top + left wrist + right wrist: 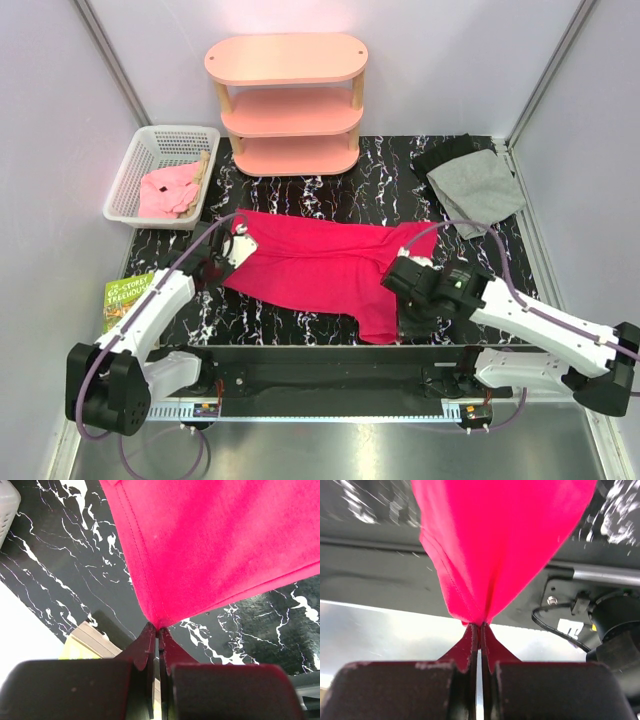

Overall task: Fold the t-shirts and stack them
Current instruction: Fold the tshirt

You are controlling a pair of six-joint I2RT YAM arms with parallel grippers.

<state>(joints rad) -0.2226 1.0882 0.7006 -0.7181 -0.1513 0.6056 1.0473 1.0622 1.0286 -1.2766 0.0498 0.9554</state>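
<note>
The crimson-red t-shirt (320, 268) lies spread across the middle of the black marbled table, and its near right part hangs toward the front edge. My left gripper (232, 250) is shut on the shirt's left corner (159, 622); red cloth fans out above the fingertips. My right gripper (405, 318) is shut on a bunched fold of the same shirt (480, 615) near the table's front edge. The light grey t-shirt (475, 188) lies folded at the back right, partly on something dark.
A pink three-tier shelf (288, 105) stands at the back centre. A white basket (163, 172) with pink cloth sits at the back left. A green book (125, 298) lies at the left front, beside my left arm. Grey walls close in both sides.
</note>
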